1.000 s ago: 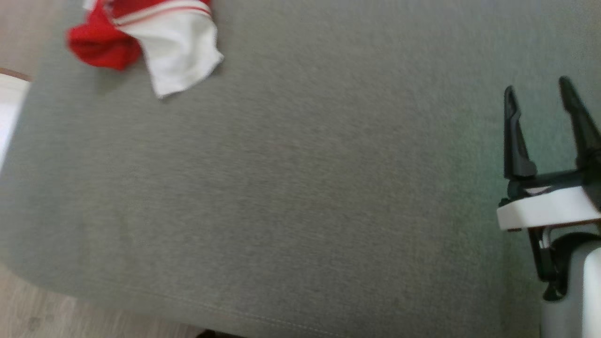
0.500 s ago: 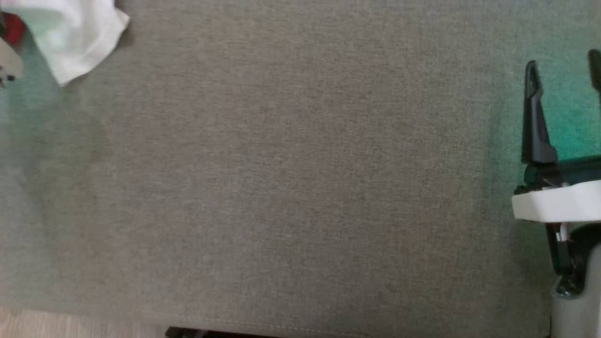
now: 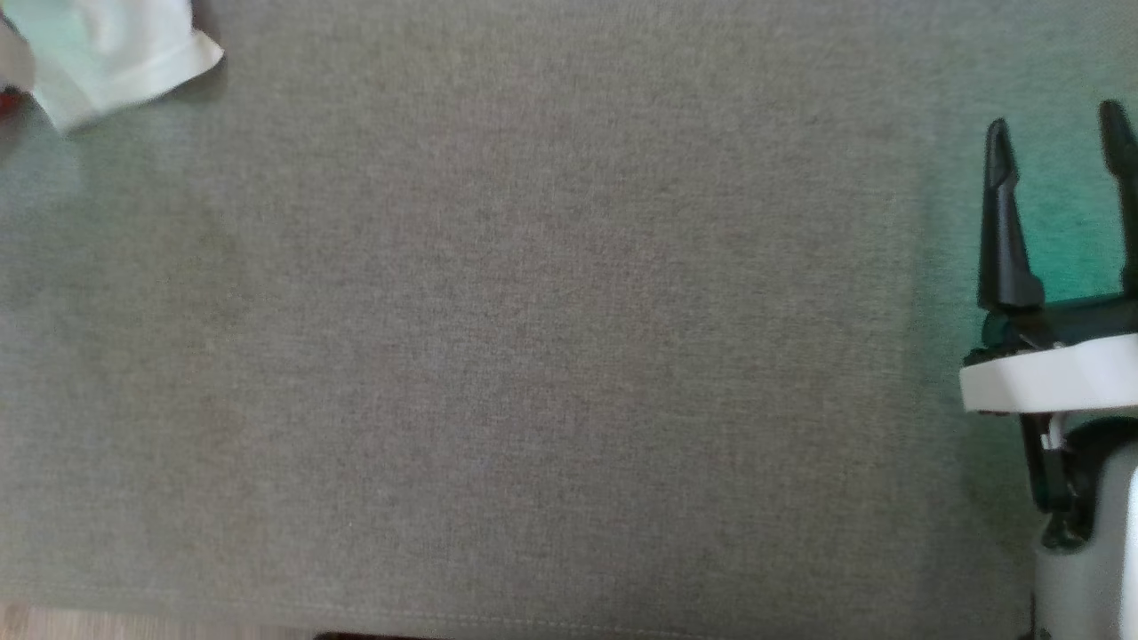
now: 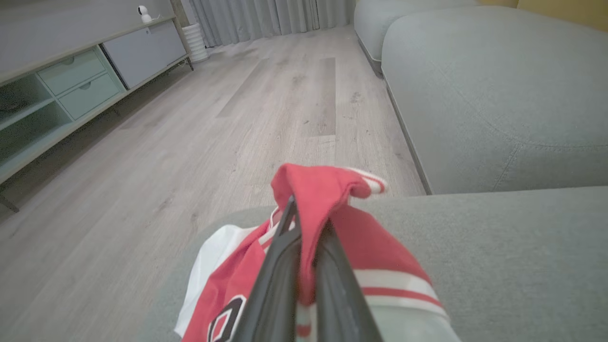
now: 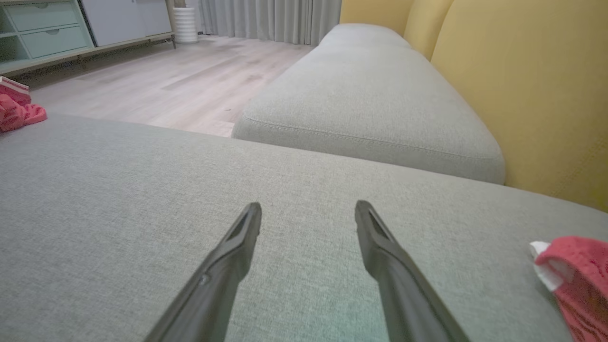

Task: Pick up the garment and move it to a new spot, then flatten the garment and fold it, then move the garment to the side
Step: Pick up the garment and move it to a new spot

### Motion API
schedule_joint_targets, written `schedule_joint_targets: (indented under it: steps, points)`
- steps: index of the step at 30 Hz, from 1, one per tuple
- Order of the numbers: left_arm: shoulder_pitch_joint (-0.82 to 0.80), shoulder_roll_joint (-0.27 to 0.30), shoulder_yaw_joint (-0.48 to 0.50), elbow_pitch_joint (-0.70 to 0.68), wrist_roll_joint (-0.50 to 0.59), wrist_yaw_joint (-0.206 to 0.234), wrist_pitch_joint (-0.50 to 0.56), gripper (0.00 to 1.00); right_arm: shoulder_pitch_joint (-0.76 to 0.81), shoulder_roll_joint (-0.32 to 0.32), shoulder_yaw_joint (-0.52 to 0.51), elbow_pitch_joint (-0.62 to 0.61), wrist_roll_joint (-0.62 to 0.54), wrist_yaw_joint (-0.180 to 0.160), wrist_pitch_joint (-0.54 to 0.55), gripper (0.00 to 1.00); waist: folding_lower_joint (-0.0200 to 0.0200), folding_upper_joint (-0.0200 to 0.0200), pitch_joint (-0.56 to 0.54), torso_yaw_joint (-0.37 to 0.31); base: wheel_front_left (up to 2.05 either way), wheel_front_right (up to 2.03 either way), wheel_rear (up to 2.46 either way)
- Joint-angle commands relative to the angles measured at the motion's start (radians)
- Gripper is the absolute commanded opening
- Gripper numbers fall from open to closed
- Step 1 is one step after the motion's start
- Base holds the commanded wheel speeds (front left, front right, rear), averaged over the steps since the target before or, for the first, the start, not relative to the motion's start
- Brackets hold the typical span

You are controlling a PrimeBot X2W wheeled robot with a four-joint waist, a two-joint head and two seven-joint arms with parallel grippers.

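Nearest, left gripper (image 4: 308, 222): fingers pressed together on a raised fold of red cloth, holding nothing else.
garment (image 4: 380, 266): a red-and-white jersey, bunched at the rounded corner of the seat cushion (image 3: 533, 356); in the head view it sits at the upper-left edge.
step, as I judge it: the grasp is made but the carry has hardly begun, since most of the cloth lies on the cushion.
right gripper (image 3: 1054, 124): fingers spread wide and empty, poised over bare cushion well apart from the garment, probably kept free for the flattening.
stretch between the grippers: bare fabric, a likely new spot with room to spread the jersey.
beyond: wooden floor (image 4: 190, 142), then a low cabinet (image 4: 71, 90) along the far side.
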Motion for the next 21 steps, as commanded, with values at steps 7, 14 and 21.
schedule_joint_targets:
  steps: [7,14,21]
  points:
    - [-0.095,0.066,-0.031,-0.150,0.078,0.032,0.018,0.00,0.008,-0.003,0.019,0.113,0.081,-0.001,-0.082,1.00,-0.0001,0.0001,-0.201,-0.047,0.00,0.00,0.00]
    - [-0.128,0.020,-0.076,-0.320,0.093,0.075,0.125,0.00,0.049,-0.003,0.022,0.269,0.160,-0.001,-0.162,1.00,-0.0001,0.0001,-0.380,-0.126,0.00,0.00,0.00]
    - [-0.181,-0.117,-0.104,-0.415,0.058,0.127,0.199,0.00,0.052,-0.003,0.064,0.391,0.232,-0.001,-0.228,1.00,-0.0001,0.0001,-0.475,-0.207,0.00,0.00,0.00]
